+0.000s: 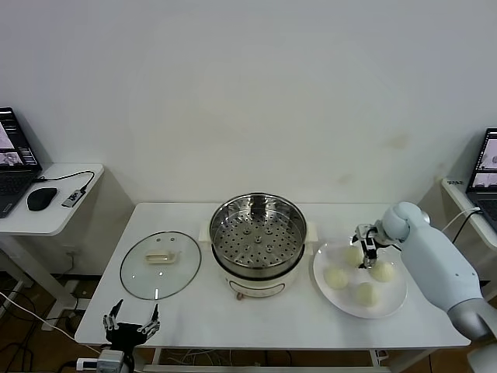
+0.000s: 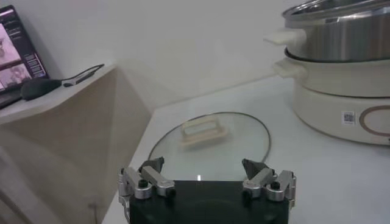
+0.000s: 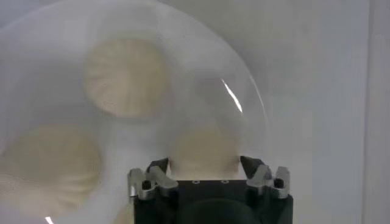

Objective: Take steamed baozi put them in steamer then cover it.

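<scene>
1. Head view shows the right end effector (image 1: 363, 250) down over the white plate (image 1: 392, 305), with four steamed baozi (image 1: 336, 277) lying on that plate.
2. One bun (image 3: 204, 152) sits straight ahead of the right end effector, between its two fingers (image 3: 153, 172); the right wrist view shows a finger flanking each side of it.
3. The fingers are spread about the bun, and I cannot tell whether they touch it, since the close view is soft; I judge the grip as not yet made.
4. The buns are round, so no long axis matters; the approach from above looks suitable from any turn of the wrist.
5. From the right end effector, the other three buns lie just beyond and to the side of the chosen one, close enough to be nudged.
6. The steamer (image 1: 258, 233) stands off to the right end effector's inner side, near the plate but apart from it; its perforated tray holds nothing.
7. The right arm is plainly the nearer to both plate and steamer.
8. The left end effector (image 1: 132, 319) hangs at the near edge of the counter (image 1: 194, 311), fingers spread wide and holding nothing.
9. The cover (image 1: 161, 264) lies flat on the counter just ahead of the left end effector, handle up, beside the steamer and not on it.
</scene>
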Robot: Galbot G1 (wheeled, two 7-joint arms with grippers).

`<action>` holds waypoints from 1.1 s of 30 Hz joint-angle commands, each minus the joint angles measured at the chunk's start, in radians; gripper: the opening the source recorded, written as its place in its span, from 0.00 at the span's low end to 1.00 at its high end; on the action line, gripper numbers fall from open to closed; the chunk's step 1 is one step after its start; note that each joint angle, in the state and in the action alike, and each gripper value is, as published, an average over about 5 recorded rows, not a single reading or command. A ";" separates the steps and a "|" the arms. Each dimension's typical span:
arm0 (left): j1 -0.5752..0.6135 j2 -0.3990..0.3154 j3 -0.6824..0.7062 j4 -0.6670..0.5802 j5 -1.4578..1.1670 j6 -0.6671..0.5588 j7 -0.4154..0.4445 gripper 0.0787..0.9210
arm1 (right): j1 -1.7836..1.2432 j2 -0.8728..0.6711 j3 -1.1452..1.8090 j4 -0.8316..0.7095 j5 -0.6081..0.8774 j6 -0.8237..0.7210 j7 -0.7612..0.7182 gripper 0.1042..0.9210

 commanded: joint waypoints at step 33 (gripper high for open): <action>0.004 0.008 -0.036 -0.035 -0.002 0.030 -0.031 0.88 | 0.741 0.215 -0.547 -0.103 0.531 -0.012 -0.217 0.60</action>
